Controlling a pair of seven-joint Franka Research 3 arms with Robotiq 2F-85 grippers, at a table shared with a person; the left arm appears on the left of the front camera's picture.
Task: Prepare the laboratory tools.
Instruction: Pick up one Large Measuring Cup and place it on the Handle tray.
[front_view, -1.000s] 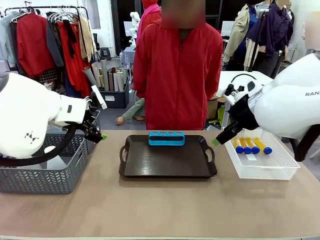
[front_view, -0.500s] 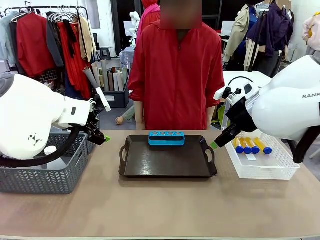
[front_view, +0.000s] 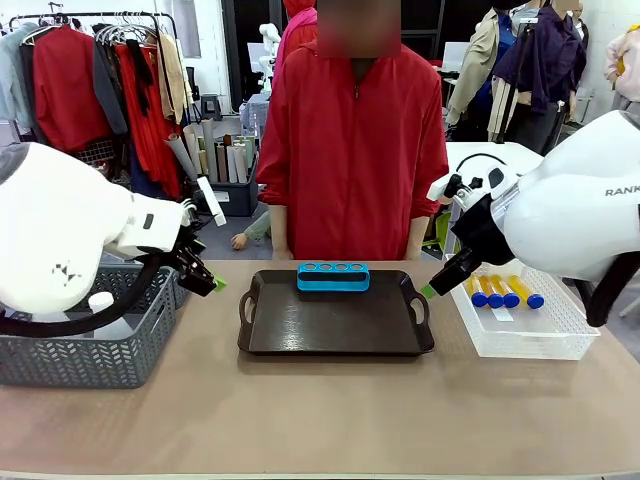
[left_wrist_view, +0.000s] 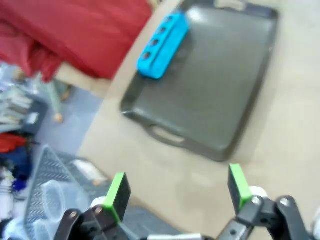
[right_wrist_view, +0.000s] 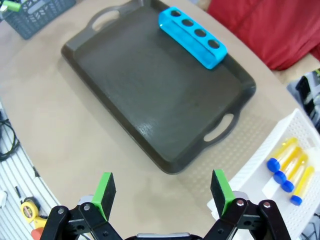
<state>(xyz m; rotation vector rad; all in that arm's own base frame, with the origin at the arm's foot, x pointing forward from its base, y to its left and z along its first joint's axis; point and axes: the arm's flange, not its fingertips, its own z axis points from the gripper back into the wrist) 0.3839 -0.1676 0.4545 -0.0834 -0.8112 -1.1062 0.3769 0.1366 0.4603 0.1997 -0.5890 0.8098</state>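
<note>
Our left gripper (left_wrist_view: 177, 189) hangs open and empty over the table (front_view: 320, 420), just beside the grey basket (front_view: 80, 355) and left of the tray (front_view: 335, 330). Our right gripper (right_wrist_view: 162, 192) is likewise open and empty, between the tray and the white basket (front_view: 560, 335). We see four tubes (front_view: 503, 291) lying side by side in the white basket, blue caps toward our side, a white vessel (front_view: 100, 300) half hidden in the grey basket, and a blue rack (front_view: 333, 276) on the tray's far edge before a person (front_view: 355, 150) in red.
</note>
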